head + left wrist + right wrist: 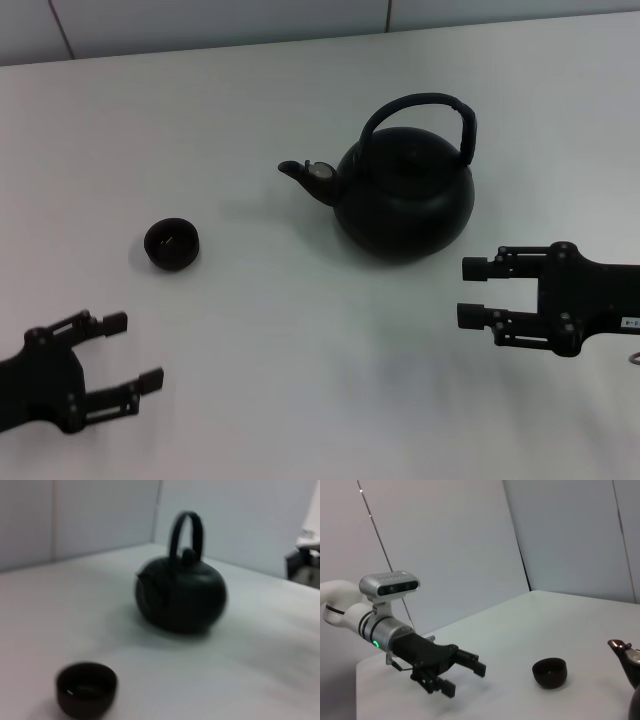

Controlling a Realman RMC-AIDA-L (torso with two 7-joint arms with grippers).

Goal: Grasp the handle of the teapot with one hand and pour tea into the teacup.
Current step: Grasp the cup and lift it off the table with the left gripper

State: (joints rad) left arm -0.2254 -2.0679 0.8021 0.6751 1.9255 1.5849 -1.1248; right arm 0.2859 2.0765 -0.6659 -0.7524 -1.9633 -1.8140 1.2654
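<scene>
Currently right end effector (472, 292) partly open, just beside teapot (405, 195), touching nothing. Left end effector (132, 350) wide, near teacup (171, 243). Handle (420, 108) upright.

The round black teapot (405, 200) stands upright on the table, its arched handle (420, 108) raised and spout pointing toward the small black teacup (172, 243), which sits upright well apart from it.
</scene>
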